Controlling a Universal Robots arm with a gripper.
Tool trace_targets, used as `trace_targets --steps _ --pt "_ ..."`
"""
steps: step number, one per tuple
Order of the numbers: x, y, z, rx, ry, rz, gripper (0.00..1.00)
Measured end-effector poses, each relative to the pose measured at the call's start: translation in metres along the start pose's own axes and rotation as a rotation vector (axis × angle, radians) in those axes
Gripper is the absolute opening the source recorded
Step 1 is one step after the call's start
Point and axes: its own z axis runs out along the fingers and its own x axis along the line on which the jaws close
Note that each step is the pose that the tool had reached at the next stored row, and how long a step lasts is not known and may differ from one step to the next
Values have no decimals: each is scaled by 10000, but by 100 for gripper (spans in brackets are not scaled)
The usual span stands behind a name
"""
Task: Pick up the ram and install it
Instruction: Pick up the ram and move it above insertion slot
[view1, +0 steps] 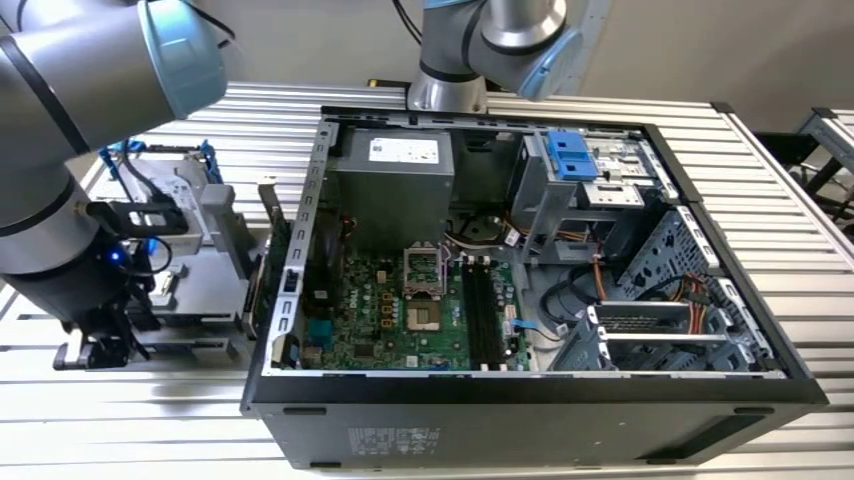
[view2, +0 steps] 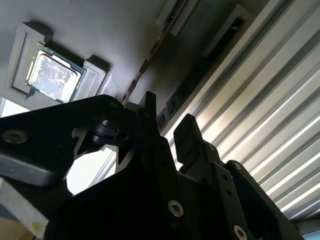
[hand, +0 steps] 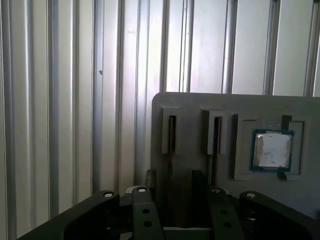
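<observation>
**While the ram (hand: 171, 135) stands in its tray, the gripper (hand: 173, 178) hangs spread above it**

Because the ram, a dark, thin, flat circuit-board stick, sits on edge in a narrow slot of the grey plastic tray (hand: 200, 102), little more than its top edge shows in both wrist views. The tray lies on the ribbed silver metal tabletop (hand: 60, 100), to the exterior view's left of the open black computer case (view1: 534, 400). That puts it well apart from the long black motherboard slots (view1: 483, 310) inside the case. The gripper holds nothing. Its two black fingers are spread, the slotted ram lies in line with the gap between them, and I cannot tell whether either finger touches it.

The stick looks light and stiff but fragile. I judge it best pinched squarely across its flat faces near mid-length, since a skewed hold could twist it.

A second slot just beside the first holds a similar thin strip, too dark to name. Beyond that slot, a square silver-topped processor chip (hand: 271, 150) rests in a pocket of the same tray. The slot hides the ram's faces, chips and full length. In the exterior view the fingertips are visible as dark shapes.
</observation>
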Motion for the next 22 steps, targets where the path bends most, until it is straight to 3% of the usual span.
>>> trace_targets --steps 6,22 --pt "2 -1 65 -1 0 6 100" --pt "1 -1 58 4 -3 34 100"
